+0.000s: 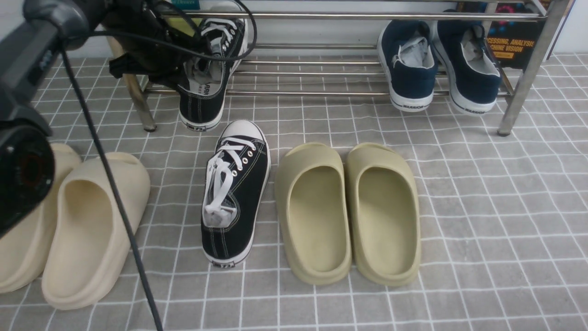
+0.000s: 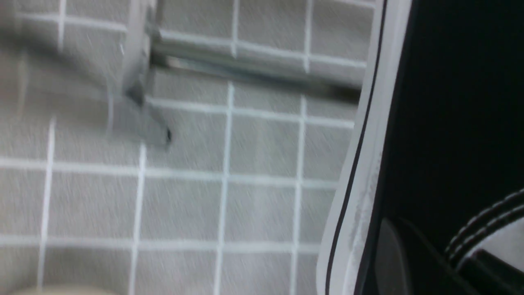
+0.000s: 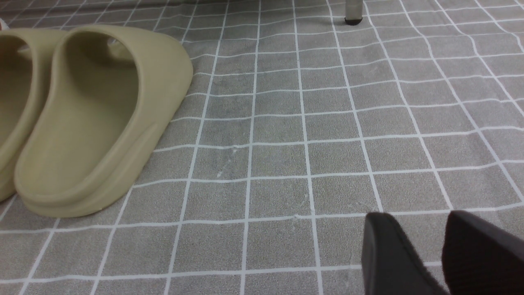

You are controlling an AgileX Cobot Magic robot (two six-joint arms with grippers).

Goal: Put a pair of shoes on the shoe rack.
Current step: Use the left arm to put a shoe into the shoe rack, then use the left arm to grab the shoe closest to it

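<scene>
One black canvas sneaker (image 1: pixel 209 87) is tilted at the left end of the shoe rack (image 1: pixel 321 73). Its toe is up among the rods and its heel hangs past the front rod. My left gripper (image 1: pixel 183 69) is shut on its side wall. In the left wrist view the sneaker (image 2: pixel 430 102) fills the right side, with one finger (image 2: pixel 389 254) outside the wall, and a rack rod (image 2: pixel 245 61) lies beyond. The second black sneaker (image 1: pixel 236 193) lies on the floor, toe toward the rack. My right gripper (image 3: pixel 425 229) is open and empty above the floor and does not show in the front view.
Two navy sneakers (image 1: pixel 436 64) sit on the rack's right end. Olive slides (image 1: pixel 349 207) lie right of the floor sneaker and show in the right wrist view (image 3: pixel 94 123). Cream slides (image 1: pixel 69 230) lie at the left. A black cable (image 1: pixel 110 184) crosses them. The rack's left leg (image 1: pixel 519 96) stands nearby.
</scene>
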